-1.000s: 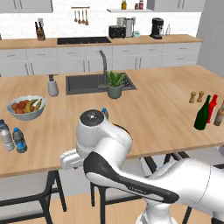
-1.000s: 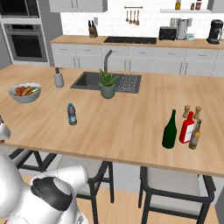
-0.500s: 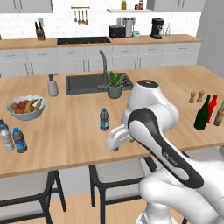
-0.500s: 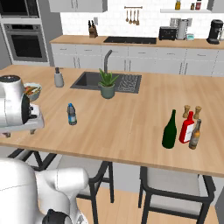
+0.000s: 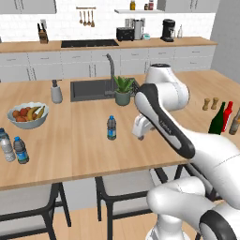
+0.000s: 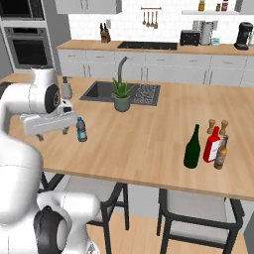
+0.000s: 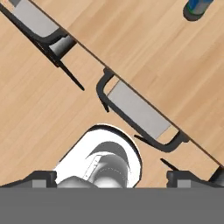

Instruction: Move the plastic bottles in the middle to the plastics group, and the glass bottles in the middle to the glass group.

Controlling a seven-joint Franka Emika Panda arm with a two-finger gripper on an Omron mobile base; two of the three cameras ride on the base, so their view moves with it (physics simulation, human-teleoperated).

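Jaws spread wide and empty on the gripper, which looks down over the table's near edge at a stool below. One small plastic bottle stands alone mid-table, just left of the hand from the left base view; from the hand view its blue band peeks in at the top corner. Far left, a second small bottle stands beside the clear water bottle, near the fruit bowl. Over on the right, the green bottle stands just beside the red bottle and the brown bottle, with two wooden shakers behind. A potted plant sits by the sink.
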